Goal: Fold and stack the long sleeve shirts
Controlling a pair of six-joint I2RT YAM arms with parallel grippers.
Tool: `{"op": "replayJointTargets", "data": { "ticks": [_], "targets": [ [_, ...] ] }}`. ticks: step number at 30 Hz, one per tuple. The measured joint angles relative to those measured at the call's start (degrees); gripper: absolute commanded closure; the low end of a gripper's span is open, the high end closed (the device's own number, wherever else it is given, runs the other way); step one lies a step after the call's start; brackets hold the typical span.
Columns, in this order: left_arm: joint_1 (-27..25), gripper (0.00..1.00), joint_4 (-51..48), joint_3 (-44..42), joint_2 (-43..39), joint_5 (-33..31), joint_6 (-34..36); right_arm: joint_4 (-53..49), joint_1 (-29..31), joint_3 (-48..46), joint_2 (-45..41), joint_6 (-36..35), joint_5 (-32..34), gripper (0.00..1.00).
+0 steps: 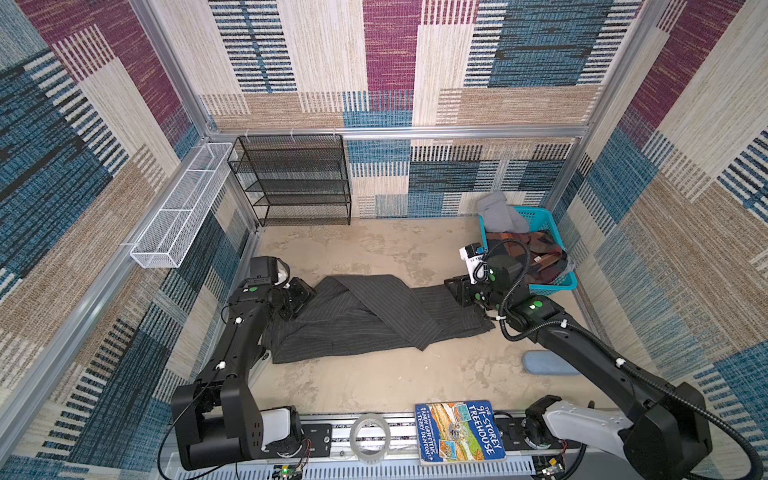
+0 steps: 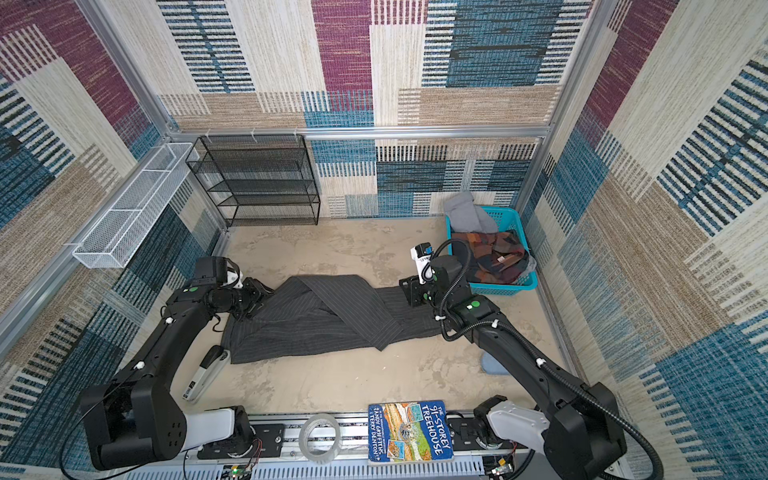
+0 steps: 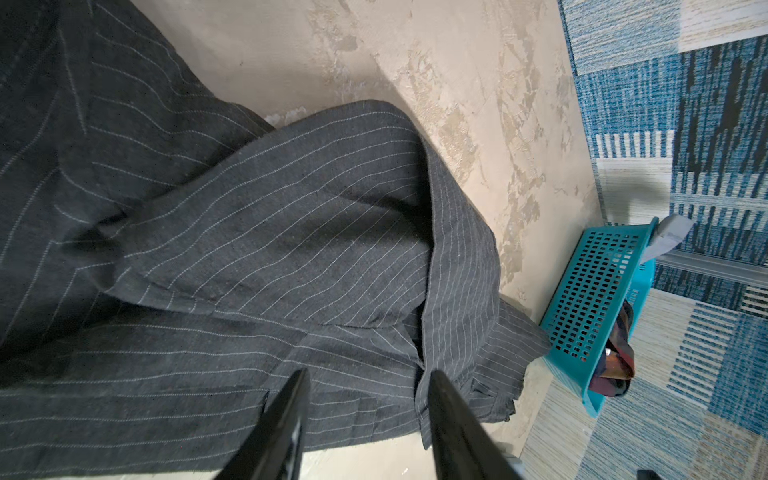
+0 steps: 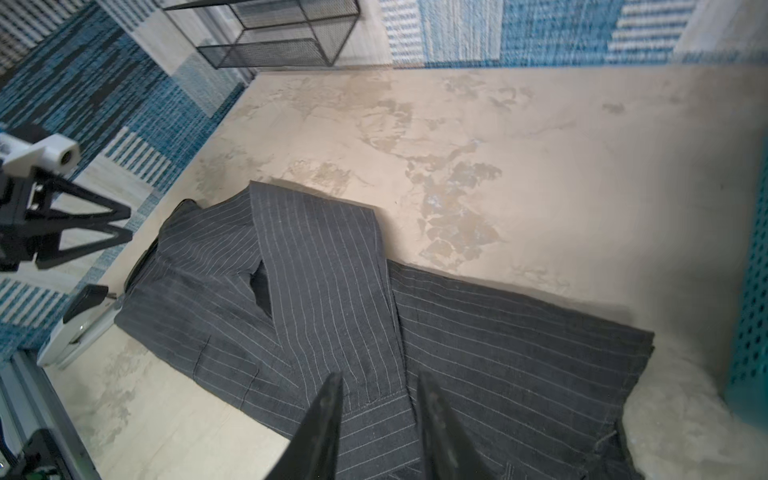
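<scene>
Charcoal-grey pinstriped cloth shirt (image 1: 374, 320) lying folded on the beige mottled tabletop (image 1: 374, 249); both arms have let go.

In both top views the shirt (image 2: 324, 316) stretches across the middle of the frame with a sleeve crossed diagonally over it. The left gripper (image 1: 301, 297) is at its left end. The right gripper (image 1: 455, 291) is at its right end, near the turquoise plastic basket (image 1: 557, 286). In the left wrist view the left gripper (image 3: 370, 372) has its jaws parted, clasping nothing. In the right wrist view the right gripper (image 4: 379, 376) is likewise released over the striped cloth.
</scene>
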Motion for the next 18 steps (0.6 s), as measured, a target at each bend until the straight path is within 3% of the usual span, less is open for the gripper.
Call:
{"op": "replayJointTargets", "data": {
  "ticks": [9, 15, 18],
  "targets": [
    [-0.09, 0.51, 1.73, 0.0, 4.48, 0.24, 0.2, -4.68, 4.98, -6.64, 8.22, 16.79, 0.22, 0.69],
    [-0.57, 0.67, 4.44, -1.57, 7.32, 0.68, 0.17, -3.56, 6.49, -7.3, 13.92, 21.11, -0.42, 0.66],
    [-0.92, 0.69, 5.29, -2.93, 7.69, 0.83, 0.09, -3.21, 6.49, -7.1, 16.63, 21.46, -0.24, 0.64]
  ]
}}
